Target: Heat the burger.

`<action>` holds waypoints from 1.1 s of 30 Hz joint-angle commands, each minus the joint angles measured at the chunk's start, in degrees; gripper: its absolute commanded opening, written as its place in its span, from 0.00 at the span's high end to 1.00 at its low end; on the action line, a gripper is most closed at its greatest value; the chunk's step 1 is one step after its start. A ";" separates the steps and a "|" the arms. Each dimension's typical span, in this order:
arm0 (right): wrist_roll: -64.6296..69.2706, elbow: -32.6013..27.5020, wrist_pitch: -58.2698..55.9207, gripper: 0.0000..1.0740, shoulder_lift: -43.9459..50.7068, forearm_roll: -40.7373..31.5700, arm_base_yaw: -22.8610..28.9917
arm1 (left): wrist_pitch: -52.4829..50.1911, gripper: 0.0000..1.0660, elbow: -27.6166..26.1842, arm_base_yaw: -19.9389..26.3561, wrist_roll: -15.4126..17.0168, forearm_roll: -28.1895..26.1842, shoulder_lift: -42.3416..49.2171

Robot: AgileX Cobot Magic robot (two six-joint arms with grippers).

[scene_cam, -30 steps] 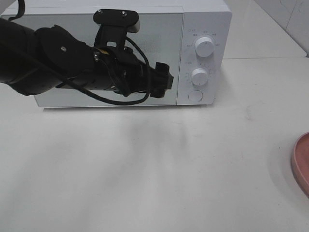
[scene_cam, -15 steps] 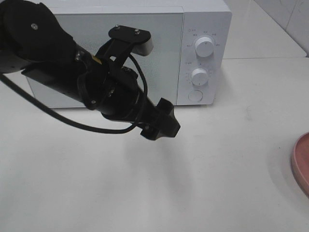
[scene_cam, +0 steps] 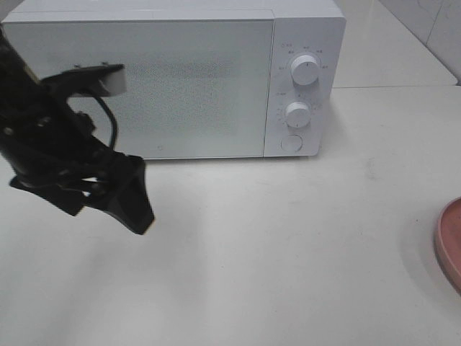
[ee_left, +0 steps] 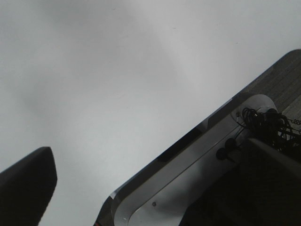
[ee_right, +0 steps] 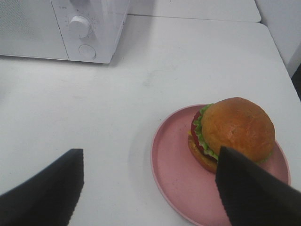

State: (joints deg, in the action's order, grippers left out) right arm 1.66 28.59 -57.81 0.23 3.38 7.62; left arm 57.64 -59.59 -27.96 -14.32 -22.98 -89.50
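- The white bench [scene_cam: 288,238] carried everything.
- The white microwave [scene_cam: 180,79] stood along the bench's far edge, door closed.
- The left gripper [scene_cam: 122,194] hung over the bench's left side before the microwave, fingers spread wide with nothing between them.
- The right gripper [ee_right: 148,188] hovered near the right edge, jaws spread and empty.
- The pink plate [ee_right: 174,174] lay at the right edge.
- The burger [ee_right: 233,134] sat on that plate, beneath the right gripper.

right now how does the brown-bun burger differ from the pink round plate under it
The brown-bun burger is domed and layered, with green lettuce and red tomato at its edge; the pink round plate is flat and one colour. The burger is narrower and sits off-centre, leaving bare plate beside it. Both are round and sit on the white table.
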 commanded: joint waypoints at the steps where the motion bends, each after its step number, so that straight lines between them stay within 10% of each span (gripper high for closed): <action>1: 0.11 -0.11 0.69 0.30 1.60 0.00 -0.17 | 3.72 0.07 0.11 4.47 1.43 0.74 2.75; 13: 0.11 -0.11 0.69 0.30 1.60 0.00 -0.17 | 9.11 0.07 0.34 27.56 4.41 8.42 20.34; 33: 0.11 -0.11 0.69 0.30 1.60 0.00 -0.17 | 1.66 0.07 22.69 28.65 3.90 9.97 49.33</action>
State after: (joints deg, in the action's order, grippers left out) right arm 1.83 28.59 -57.81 0.23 3.38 7.62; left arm 60.22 -37.30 0.46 -10.43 -12.83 -40.79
